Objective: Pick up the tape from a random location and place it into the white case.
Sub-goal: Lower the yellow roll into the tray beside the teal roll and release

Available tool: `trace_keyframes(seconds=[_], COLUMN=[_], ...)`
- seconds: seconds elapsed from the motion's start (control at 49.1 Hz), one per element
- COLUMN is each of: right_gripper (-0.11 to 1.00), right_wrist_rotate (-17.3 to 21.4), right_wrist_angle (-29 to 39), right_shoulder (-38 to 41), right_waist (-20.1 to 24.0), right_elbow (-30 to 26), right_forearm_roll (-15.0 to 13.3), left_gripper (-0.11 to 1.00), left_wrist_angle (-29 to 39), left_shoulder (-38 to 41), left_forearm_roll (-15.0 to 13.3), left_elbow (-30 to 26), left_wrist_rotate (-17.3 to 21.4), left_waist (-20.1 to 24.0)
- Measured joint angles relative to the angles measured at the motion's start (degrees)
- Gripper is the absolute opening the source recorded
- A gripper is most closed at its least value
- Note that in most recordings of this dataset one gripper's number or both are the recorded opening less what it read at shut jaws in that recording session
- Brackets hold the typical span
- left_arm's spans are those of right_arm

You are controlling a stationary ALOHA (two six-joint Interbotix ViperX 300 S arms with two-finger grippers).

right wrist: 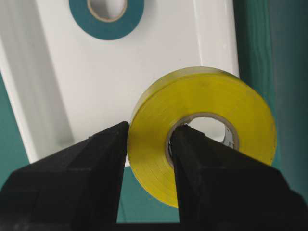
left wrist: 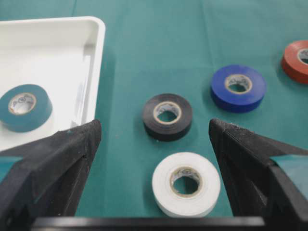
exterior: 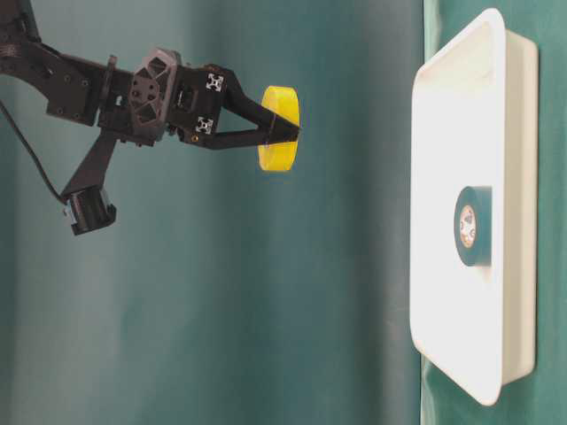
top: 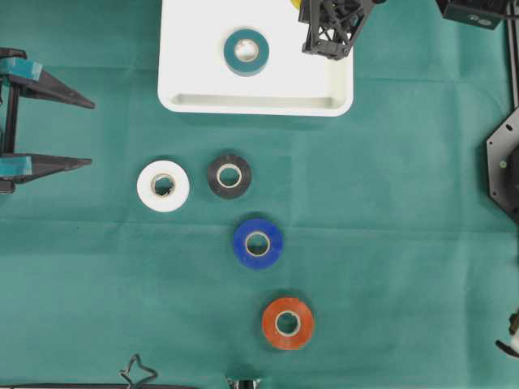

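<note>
A green cloth (top: 389,227) covers my table. The white case (top: 195,81) sits at its far edge, a teal roll (top: 246,52) inside. The table-level view shows my right gripper (exterior: 288,133) above the case, one finger through the yellow tape (exterior: 282,111), clamped on its wall. My left gripper (left wrist: 154,130) gapes wide, holding nothing.

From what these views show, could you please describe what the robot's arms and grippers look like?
Both are matte black. The left gripper has two long, tapering wedge fingers with teal tape near their bases. The right gripper has similar pointed black fingers on an angular, open-framed wrist with small pale markings. A black cable loops below the right arm near a small dark module.
</note>
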Motion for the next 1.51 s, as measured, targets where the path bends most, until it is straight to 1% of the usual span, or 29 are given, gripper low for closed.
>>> trace_keyframes(seconds=[0.143,0.753,0.896,1.099,1.364,1.507], right_gripper=[0.30,0.30,0.30,0.30,0.30,0.30], right_wrist_rotate=[0.0,0.0,0.0,0.4,1.1,2.7], right_wrist_angle=[0.1,0.0,-1.3,-6.4,-17.4,-22.6], right_shoulder=[0.1,0.1,0.2,2.5,6.3,8.7], right_waist=[0.0,0.0,0.0,0.0,-0.1,-0.2], right_elbow=[0.1,0.0,1.1,5.1,11.4,14.2], right_forearm_roll=[0.4,0.4,0.4,0.4,0.4,0.4], left_gripper=[0.95,0.95,0.95,0.95,0.95,0.95], left_wrist_angle=[0.1,0.0,0.0,0.0,0.1,0.0], left_shoulder=[0.0,0.0,0.0,0.0,0.0,0.0], left_forearm_roll=[-0.1,-0.1,-0.1,0.0,-0.1,-0.1], left_elbow=[0.0,0.1,0.1,0.3,0.3,0.3], left_wrist_rotate=[0.0,0.0,0.0,0.0,0.0,0.0], left_waist=[0.0,0.0,0.0,0.0,0.0,0.0])
